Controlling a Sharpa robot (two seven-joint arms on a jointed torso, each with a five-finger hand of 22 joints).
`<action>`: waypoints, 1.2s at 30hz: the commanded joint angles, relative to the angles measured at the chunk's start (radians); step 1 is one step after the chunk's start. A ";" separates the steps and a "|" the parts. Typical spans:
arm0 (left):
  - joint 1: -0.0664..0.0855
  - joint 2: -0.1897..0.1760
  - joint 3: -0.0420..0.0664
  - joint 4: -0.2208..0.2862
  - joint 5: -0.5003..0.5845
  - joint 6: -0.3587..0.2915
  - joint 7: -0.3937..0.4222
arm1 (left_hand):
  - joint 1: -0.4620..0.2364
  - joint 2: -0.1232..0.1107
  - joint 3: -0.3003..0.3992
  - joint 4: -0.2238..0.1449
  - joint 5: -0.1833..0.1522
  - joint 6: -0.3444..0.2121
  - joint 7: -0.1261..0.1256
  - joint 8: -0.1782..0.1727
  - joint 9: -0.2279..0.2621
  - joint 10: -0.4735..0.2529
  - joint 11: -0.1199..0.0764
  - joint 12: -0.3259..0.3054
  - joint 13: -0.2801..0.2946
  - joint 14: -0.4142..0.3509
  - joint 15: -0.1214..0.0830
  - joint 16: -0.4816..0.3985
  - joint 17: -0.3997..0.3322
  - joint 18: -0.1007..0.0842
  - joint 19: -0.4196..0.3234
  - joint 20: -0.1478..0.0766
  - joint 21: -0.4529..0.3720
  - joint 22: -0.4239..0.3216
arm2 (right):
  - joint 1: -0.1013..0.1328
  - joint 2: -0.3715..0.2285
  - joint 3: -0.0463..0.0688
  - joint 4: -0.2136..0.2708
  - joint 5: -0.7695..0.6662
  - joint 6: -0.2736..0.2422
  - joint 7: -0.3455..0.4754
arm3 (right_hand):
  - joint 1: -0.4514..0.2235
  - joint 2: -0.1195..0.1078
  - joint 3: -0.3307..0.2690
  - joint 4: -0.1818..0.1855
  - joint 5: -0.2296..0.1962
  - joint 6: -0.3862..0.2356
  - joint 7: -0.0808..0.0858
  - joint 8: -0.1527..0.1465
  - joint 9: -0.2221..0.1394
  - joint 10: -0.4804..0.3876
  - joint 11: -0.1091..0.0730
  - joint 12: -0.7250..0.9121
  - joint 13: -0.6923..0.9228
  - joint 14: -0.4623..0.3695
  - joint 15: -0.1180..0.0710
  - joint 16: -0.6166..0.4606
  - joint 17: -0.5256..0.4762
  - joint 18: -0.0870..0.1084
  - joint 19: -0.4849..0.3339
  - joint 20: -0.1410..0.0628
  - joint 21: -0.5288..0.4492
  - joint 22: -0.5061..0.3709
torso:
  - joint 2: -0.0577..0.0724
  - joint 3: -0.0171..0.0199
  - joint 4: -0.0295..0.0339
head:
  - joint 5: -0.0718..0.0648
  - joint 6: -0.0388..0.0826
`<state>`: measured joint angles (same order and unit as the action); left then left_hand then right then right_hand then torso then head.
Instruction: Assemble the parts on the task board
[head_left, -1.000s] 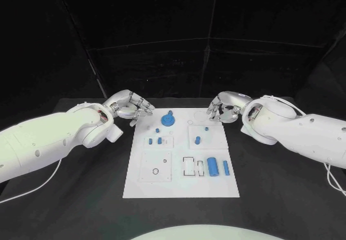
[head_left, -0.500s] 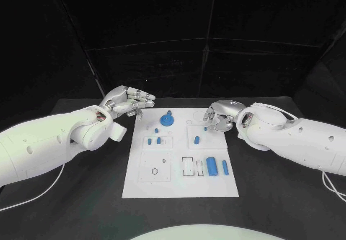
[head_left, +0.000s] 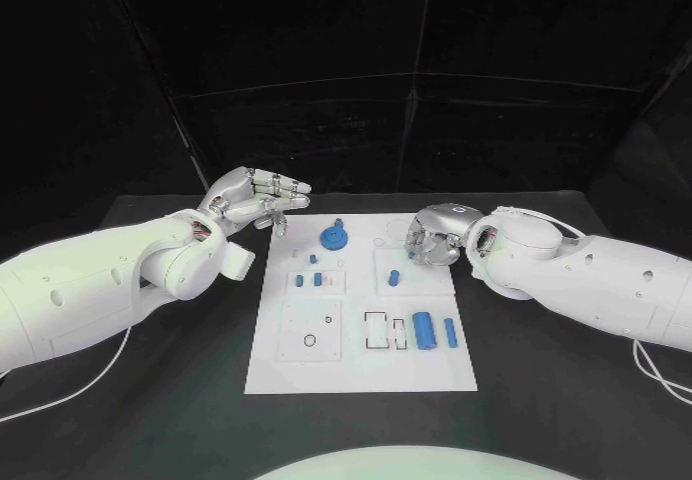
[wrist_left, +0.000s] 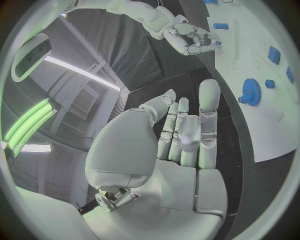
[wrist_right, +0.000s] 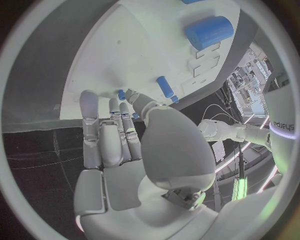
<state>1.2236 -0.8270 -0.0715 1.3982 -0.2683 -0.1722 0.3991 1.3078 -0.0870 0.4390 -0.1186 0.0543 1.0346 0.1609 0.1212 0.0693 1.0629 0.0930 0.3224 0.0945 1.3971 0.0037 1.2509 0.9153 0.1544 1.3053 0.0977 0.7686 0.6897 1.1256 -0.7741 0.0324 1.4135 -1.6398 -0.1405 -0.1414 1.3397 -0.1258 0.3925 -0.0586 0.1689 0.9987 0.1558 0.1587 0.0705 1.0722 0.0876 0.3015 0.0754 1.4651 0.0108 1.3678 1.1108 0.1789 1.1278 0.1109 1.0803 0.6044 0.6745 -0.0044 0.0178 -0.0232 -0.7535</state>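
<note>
Task board (head_left: 361, 372), mid-bench, parts (head_left: 424, 331) unassembled.
Since a second before: right hand (head_left: 437, 236), fingers curled and empty, advanced over the board's far right corner; left hand (head_left: 260, 201) lifted, fingers apart, empty.

- You have the white rectangular task board (head_left: 361, 365) in the middle of the black table (head_left: 577, 400).
- On its far part lies the blue gear-shaped part (head_left: 335, 238).
- Nearer you, right of centre, the large blue cylinder (head_left: 424, 331) lies beside the slim blue peg (head_left: 450, 333).
</note>
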 joint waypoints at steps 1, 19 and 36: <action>0.001 -0.001 0.000 0.003 0.015 0.011 0.025 | -0.005 -0.001 0.001 -0.004 -0.002 -0.005 0.005 0.001 -0.001 -0.008 0.000 0.005 0.002 -0.010 0.000 -0.006 -0.004 0.017 -0.006 0.001 -0.008 -0.003 | 0.001 0.004 0.000 -0.005 -0.008 0.034 0.005 | 0.004 0.011 0.011 -0.003 -0.004 0.015 0.000 0.001 0.000 0.012 -0.001 -0.008 -0.005 0.027 -0.008 0.008 0.003 -0.009 0.006 -0.003 0.006 0.002 | 0.000 0.0010 -0.0031 | 0.001 -0.003; 0.001 -0.001 0.000 0.002 0.015 0.019 0.014 | -0.006 0.000 0.000 -0.004 -0.002 -0.005 0.006 0.002 -0.001 -0.009 0.001 0.009 0.003 -0.011 0.001 -0.005 -0.003 0.018 -0.007 0.002 -0.011 -0.006 | -0.005 0.027 0.000 -0.025 -0.010 0.062 0.002 | 0.001 0.019 0.030 -0.004 -0.007 0.052 -0.007 0.002 0.001 0.046 -0.009 -0.020 -0.010 0.028 -0.015 0.009 0.004 -0.015 0.028 -0.009 0.033 0.044 | 0.000 0.0003 -0.0025 | 0.005 -0.012; 0.001 -0.002 0.001 0.002 0.015 0.021 0.006 | -0.006 0.000 -0.002 -0.005 -0.002 -0.009 0.009 0.003 -0.001 -0.015 0.003 0.012 0.004 -0.012 0.002 -0.005 -0.004 0.018 -0.010 0.003 -0.016 -0.010 | -0.008 0.034 0.000 -0.024 -0.056 -0.021 -0.036 | 0.032 0.068 0.110 -0.032 -0.023 0.106 -0.014 -0.005 0.002 0.103 -0.019 -0.047 -0.009 0.032 -0.025 0.019 0.017 -0.021 0.042 -0.020 0.067 0.083 | -0.001 0.0010 -0.0026 | 0.003 -0.018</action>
<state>1.2233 -0.8283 -0.0716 1.3986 -0.2598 -0.1627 0.4007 1.3078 -0.0870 0.4389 -0.1185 0.0543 1.0290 0.1662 0.1212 0.0695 1.0558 0.0931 0.3297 0.0966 1.3937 0.0073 1.2509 0.9110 0.1540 1.3024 0.1006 0.7590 0.6811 1.1177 -0.7406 0.0334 1.3874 -1.6721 -0.1278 -0.1651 1.3698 -0.0712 0.4967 -0.0901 0.1480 1.0989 0.1415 0.1544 0.0705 1.1690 0.0695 0.2581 0.0647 1.4686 -0.0076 1.3808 1.1271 0.1689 1.1656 0.0908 1.1431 0.6869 0.6747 -0.0036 0.0163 -0.0200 -0.7708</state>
